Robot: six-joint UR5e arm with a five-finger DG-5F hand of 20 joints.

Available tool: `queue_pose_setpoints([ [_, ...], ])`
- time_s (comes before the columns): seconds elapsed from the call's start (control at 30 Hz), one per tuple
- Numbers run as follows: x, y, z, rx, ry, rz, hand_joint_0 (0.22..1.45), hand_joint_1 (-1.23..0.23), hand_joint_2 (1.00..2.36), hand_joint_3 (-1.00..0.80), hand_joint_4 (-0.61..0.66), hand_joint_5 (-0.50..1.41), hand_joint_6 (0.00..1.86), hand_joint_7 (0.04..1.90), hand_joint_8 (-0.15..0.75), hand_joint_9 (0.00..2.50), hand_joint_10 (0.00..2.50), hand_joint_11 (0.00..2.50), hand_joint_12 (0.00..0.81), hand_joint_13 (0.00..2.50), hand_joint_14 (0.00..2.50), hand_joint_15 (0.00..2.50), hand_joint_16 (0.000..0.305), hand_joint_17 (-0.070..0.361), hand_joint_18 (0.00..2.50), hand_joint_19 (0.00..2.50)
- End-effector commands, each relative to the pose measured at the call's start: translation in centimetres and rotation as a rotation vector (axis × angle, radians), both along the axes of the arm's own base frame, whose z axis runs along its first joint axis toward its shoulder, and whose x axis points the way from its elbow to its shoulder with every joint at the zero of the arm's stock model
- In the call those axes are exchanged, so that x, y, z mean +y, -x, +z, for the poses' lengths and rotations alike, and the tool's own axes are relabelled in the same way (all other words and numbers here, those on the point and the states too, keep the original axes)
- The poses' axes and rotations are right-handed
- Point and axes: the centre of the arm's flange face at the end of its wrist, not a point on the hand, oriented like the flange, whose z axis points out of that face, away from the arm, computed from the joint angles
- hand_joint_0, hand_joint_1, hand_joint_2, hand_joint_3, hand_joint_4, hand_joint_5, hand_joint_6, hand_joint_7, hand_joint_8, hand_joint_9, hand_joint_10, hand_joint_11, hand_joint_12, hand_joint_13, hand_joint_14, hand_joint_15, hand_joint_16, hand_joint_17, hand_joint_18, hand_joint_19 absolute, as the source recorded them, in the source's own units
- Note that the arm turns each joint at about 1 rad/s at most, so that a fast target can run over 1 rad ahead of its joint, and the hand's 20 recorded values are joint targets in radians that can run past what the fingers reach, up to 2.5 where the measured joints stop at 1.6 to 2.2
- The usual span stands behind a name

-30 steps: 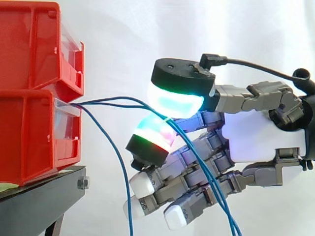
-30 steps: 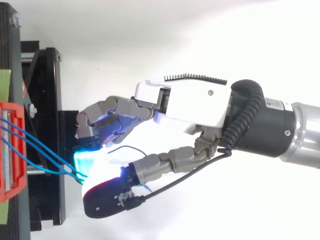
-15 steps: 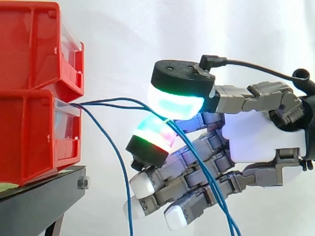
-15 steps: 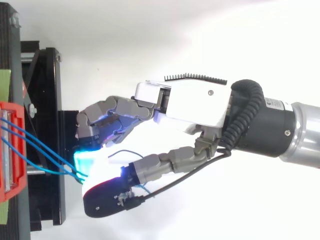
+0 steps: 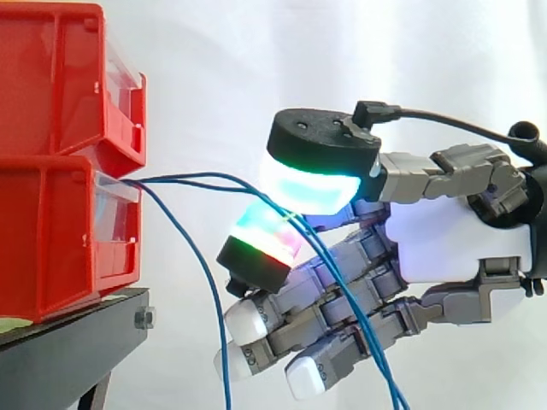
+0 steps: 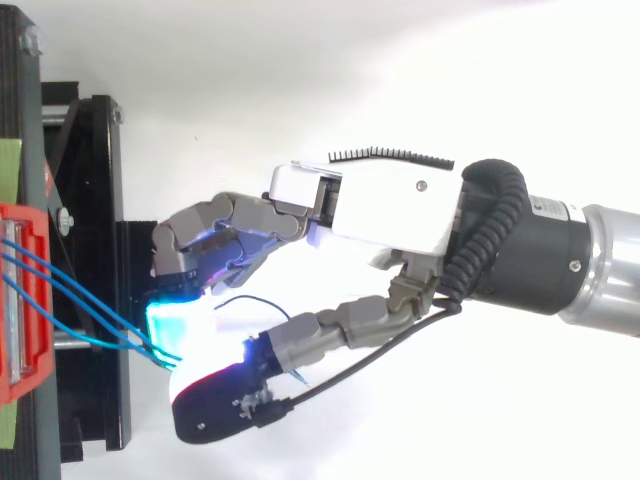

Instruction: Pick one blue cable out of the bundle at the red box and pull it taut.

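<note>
Three thin blue cables leave the front of the lower red bin (image 5: 51, 239). One cable (image 5: 209, 290) hangs slack and drops straight down. The other two cables (image 5: 205, 179) arc to the right and pass between the hand's glowing thumb pad (image 5: 312, 184) and a red-green finger pad (image 5: 265, 235), then trail down across the curled fingers. The hand (image 5: 453, 239) reaches in from the right, a short way from the bin. From above, the same cables (image 6: 80, 305) run from the bin (image 6: 25, 300) to the cyan glow under the hand (image 6: 390, 205).
A second red bin (image 5: 51, 77) sits stacked on the lower one, both on a black stand (image 5: 68, 350). The stand's frame (image 6: 100, 250) lies just left of the fingertips. A white curtain hangs behind.
The thumb has shifted slightly to the right and outward from the fingers. The two cables sag a little lower across the fingers. The arm itself has not moved.
</note>
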Motion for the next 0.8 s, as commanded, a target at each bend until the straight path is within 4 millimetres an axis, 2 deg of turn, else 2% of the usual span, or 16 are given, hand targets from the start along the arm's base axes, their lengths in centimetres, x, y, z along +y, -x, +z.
queue_pose_setpoints([
  [0.0,-0.01,0.02,-0.16,0.003,0.001,0.001,0.62,-0.86,1.01,-0.34,0.16,-0.16,0.75,1.24,0.298,0.72,0.01,0.55,0.403,0.49,0.00,0.15,0.055,0.124,0.66,0.42],
  [0.1,0.00,0.03,-0.04,0.002,0.000,0.002,0.60,-0.82,1.01,-0.32,0.11,-0.14,0.73,1.30,0.287,0.74,0.01,0.52,0.401,0.49,0.00,0.15,0.055,0.124,0.66,0.44],
  [0.3,0.01,-0.01,0.03,0.000,-0.002,0.002,0.58,-0.77,1.02,-0.24,0.08,-0.11,0.67,1.36,0.283,0.77,0.01,0.49,0.405,0.50,0.00,0.15,0.055,0.124,0.66,0.44],
  [0.77,0.00,0.03,-0.04,0.000,-0.010,0.002,0.57,-0.79,1.02,-0.07,0.09,-0.13,0.71,1.28,0.283,0.76,0.01,0.48,0.408,0.50,0.00,0.15,0.056,0.126,0.67,0.44],
])
